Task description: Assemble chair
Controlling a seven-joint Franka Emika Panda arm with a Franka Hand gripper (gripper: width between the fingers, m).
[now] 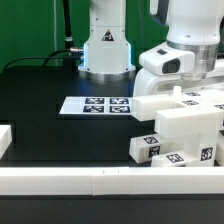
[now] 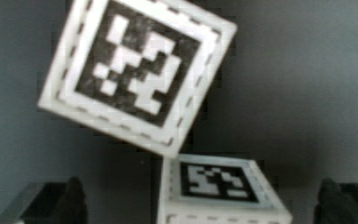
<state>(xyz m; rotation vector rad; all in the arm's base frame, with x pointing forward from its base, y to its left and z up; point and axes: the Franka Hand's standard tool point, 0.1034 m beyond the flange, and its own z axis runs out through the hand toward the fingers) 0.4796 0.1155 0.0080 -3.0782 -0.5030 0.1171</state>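
Several chunky white chair parts with black-and-white tags lie piled at the exterior view's right (image 1: pixel 188 128), with smaller tagged pieces in front (image 1: pixel 146 148). My arm's hand (image 1: pixel 178 62) hangs just above the pile; its fingertips are hidden there. In the wrist view my gripper (image 2: pixel 202 206) is open, with dark fingers (image 2: pixel 55 202) far apart at either side. A small tagged white block (image 2: pixel 218 186) lies between them, touching neither. A larger tilted tagged panel face (image 2: pixel 140 70) lies beyond it.
The marker board (image 1: pixel 97 105) lies flat on the black table near the middle. A long plain white rail (image 1: pixel 100 181) runs along the front edge, and another white rail end (image 1: pixel 5 140) shows at the left. The robot base (image 1: pixel 106 50) stands at the back.
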